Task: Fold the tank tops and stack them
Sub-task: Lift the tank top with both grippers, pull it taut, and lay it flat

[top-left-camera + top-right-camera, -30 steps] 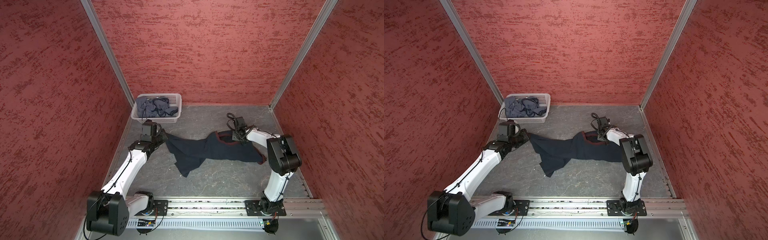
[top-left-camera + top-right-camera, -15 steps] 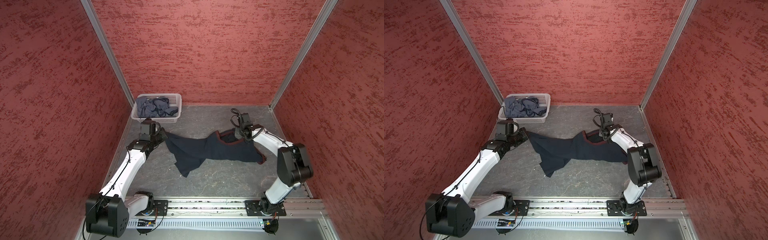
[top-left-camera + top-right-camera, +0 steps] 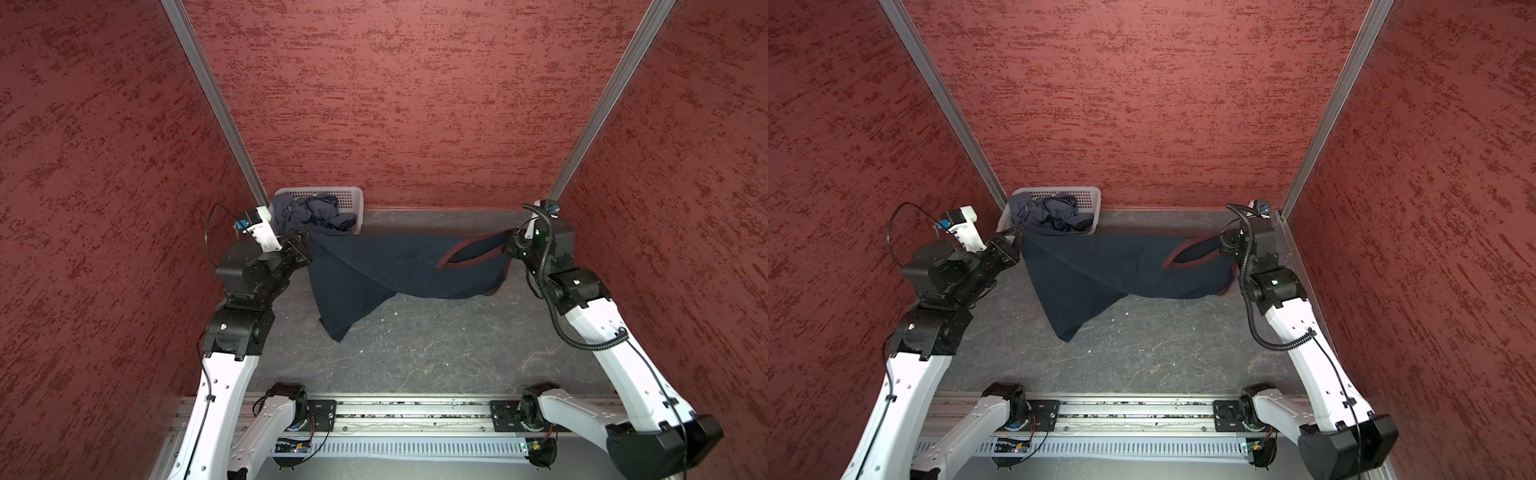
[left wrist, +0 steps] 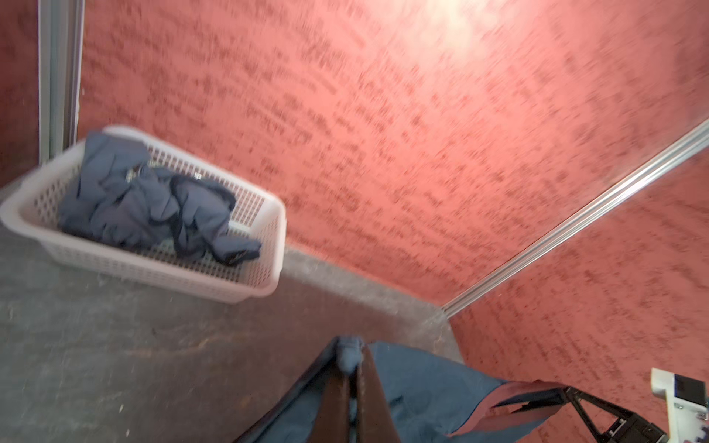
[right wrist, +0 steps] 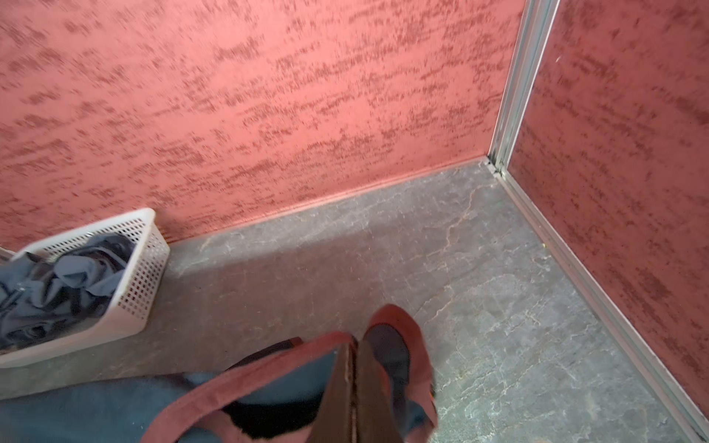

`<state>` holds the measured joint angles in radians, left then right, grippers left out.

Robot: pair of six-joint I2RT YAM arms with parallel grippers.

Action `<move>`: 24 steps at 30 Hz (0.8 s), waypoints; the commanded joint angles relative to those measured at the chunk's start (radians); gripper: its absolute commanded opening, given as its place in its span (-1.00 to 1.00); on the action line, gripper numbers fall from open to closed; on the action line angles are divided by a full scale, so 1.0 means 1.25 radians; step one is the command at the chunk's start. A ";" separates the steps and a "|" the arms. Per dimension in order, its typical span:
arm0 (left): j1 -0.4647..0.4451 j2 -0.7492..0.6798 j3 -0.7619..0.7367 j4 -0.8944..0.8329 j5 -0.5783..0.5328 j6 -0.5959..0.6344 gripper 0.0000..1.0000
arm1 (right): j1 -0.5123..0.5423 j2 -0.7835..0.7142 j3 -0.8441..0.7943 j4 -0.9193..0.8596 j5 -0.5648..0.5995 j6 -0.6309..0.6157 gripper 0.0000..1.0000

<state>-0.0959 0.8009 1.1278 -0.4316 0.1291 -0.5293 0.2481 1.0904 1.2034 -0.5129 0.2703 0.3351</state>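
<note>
Stretched in air: navy top [image 3: 395,270], plain end pinched tight by left gripper [image 3: 300,246], maroon strap pinched tight by right gripper [image 3: 509,248]. Even tension needed; sagging corner to be spread flat on table [image 3: 436,357] first.

"What is the table [image 3: 436,357] like?"
"Grey, with thin pale cracks."
"What sits on it?"
"A white basket [image 3: 359,204], at eleven o'clock, by the back wall."
"Anything else?"
"Tiny white bits [image 3: 395,313] near the middle. The navy top [image 3: 374,270] hangs low there. I can't tell if its tip touches."
</note>
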 commanded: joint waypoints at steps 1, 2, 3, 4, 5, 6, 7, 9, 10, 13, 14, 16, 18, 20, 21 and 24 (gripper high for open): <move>0.007 0.012 -0.017 -0.001 -0.016 0.016 -1.00 | 0.005 0.016 -0.017 -0.036 -0.016 0.009 -1.00; 0.007 0.020 -0.033 -0.007 -0.010 0.013 -1.00 | 0.004 0.026 -0.043 -0.033 -0.031 0.018 -1.00; 0.007 0.030 -0.051 -0.014 -0.006 0.006 -1.00 | 0.005 0.037 -0.074 -0.026 -0.044 0.031 -1.00; 0.007 0.039 -0.067 -0.022 -0.001 0.002 -1.00 | 0.005 0.045 -0.100 -0.019 -0.056 0.043 -1.00; 0.008 0.049 -0.082 -0.029 0.003 0.000 -1.00 | 0.005 0.055 -0.128 -0.004 -0.075 0.053 -1.00; 0.008 0.056 -0.101 -0.033 0.005 -0.004 -1.00 | 0.005 0.067 -0.162 0.014 -0.096 0.063 -1.00; 0.009 0.064 -0.120 -0.035 0.004 -0.008 -1.00 | 0.004 0.078 -0.186 0.031 -0.114 0.071 -1.00; 0.014 0.081 -0.151 -0.036 0.011 -0.014 -1.00 | 0.004 0.110 -0.230 0.065 -0.148 0.084 -0.98; 0.017 0.089 -0.164 -0.032 0.016 -0.015 -1.00 | 0.005 0.132 -0.243 0.076 -0.155 0.090 -0.96; 0.027 0.115 -0.193 -0.025 0.023 -0.022 -1.00 | 0.003 0.200 -0.246 0.081 -0.158 0.094 -0.80; 0.032 0.122 -0.201 -0.022 0.029 -0.026 -1.00 | 0.003 0.215 -0.242 0.076 -0.152 0.097 -0.63; 0.041 0.131 -0.208 -0.013 0.042 -0.030 -1.00 | 0.004 0.232 -0.234 0.062 -0.139 0.101 -0.33; 0.045 0.133 -0.213 -0.004 0.049 -0.033 -1.00 | 0.003 0.230 -0.232 0.047 -0.129 0.103 -0.12; 0.046 0.132 -0.217 0.003 0.049 -0.034 -1.00 | 0.003 0.221 -0.231 0.023 -0.118 0.108 -0.02; 0.048 0.134 -0.218 0.003 0.049 -0.034 -1.00 | 0.003 0.218 -0.231 0.009 -0.111 0.110 -0.01; 0.050 0.138 -0.222 0.011 0.051 -0.034 -1.00 | 0.006 0.207 -0.230 -0.035 -0.083 0.122 -0.01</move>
<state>-0.0437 0.9714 0.8600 -0.4522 0.1791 -0.5701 0.2481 1.3769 0.8898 -0.4934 0.1165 0.4568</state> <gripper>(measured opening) 0.057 0.495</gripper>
